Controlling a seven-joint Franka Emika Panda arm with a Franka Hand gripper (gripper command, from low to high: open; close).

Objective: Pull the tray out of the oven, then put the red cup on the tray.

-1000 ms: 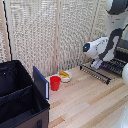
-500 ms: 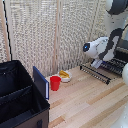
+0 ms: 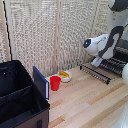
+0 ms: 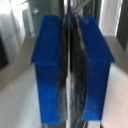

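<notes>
Two blue pads of pincer (image 4: 66,70) clamp thin dark tray (image 3: 112,66) edge at oven (image 3: 122,50). Step: pulling tray. Next: straight pull outward; red cup (image 3: 55,83) waits on desk (image 3: 90,102).

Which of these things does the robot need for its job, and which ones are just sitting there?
For the job:
- tray, by the gripper
- oven, at the exterior view's right edge
- red cup, on the wooden table

Just sitting there:
- white bowl with yellow contents, behind the cup
- big black bin
- blue panel beside the bin
</notes>
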